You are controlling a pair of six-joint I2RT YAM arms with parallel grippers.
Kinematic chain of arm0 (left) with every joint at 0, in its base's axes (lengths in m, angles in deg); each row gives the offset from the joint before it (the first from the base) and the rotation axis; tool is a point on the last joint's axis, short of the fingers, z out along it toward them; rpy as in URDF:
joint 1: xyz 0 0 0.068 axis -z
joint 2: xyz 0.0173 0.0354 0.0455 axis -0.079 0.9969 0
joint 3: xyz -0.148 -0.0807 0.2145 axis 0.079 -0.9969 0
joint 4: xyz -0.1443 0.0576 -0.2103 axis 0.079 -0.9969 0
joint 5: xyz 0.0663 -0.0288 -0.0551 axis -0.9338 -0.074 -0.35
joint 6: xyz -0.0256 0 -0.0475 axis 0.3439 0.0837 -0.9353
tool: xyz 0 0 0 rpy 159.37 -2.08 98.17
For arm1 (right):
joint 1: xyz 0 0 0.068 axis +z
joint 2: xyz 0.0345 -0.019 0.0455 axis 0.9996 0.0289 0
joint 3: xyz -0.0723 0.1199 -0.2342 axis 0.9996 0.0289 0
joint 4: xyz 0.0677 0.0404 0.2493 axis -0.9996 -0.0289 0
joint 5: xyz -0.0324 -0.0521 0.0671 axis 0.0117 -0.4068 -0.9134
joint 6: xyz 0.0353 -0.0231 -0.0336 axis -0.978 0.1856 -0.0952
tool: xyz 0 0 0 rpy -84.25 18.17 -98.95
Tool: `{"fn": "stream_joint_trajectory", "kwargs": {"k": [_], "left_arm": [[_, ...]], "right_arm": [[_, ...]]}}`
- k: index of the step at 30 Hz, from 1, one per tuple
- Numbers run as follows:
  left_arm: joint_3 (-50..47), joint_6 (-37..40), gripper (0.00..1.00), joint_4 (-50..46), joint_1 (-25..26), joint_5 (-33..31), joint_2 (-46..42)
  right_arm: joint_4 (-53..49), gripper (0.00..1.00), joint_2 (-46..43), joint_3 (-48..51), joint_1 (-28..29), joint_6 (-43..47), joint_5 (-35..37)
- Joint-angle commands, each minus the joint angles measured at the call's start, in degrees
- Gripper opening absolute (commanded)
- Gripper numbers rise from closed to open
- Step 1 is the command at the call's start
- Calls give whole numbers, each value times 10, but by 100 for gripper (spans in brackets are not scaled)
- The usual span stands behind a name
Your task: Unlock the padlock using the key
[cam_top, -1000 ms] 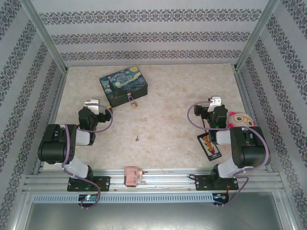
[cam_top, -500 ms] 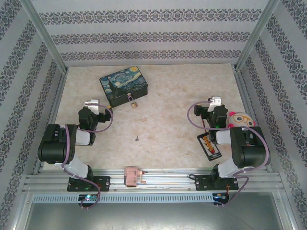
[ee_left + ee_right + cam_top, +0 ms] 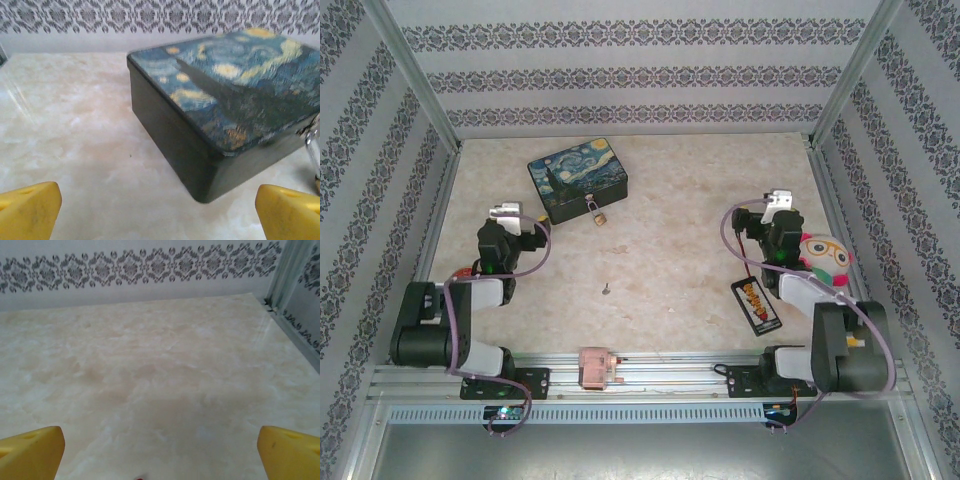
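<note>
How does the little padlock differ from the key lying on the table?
The padlock is brass-gold with a silver shackle; the key is dark grey. The padlock is bigger, the key thinner. The padlock sits against the painted box; the key lies alone on open table. Both are small, much smaller than the box.

Bright, even light, faint shadows; the painted box (image 3: pixel 220 100) looks blurred.

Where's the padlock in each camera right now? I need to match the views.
Top external: padlock at the painted box's front side, near the middle.
Left wrist: its shackle at the right edge, beside the box.
Right wrist: bare table ahead.
Shared landmark: patterned back wall.
</note>
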Motion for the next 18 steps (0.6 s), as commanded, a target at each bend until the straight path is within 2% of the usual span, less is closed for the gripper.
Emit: {"fn": "stream_joint_trajectory", "kwargs": {"k": [1, 6, 10, 14, 18], "left_arm": [[30, -33, 99, -103, -3, -27, -55], [48, -124, 99, -172, -2, -6, -109], [43, -184, 99, -187, -2, -23, -137], [88, -227, 99, -262, -2, -42, -143], [144, -267, 99, -295, -2, 7, -108]], "right_arm": [[-96, 98, -41, -31, 7, -44, 26], [-150, 98, -82, -43, 38, -75, 54], [-220, 98, -85, -77, 69, -98, 64], [-307, 98, -46, -143, 106, -121, 40], [-396, 98, 32, -235, 162, -130, 34]]}}
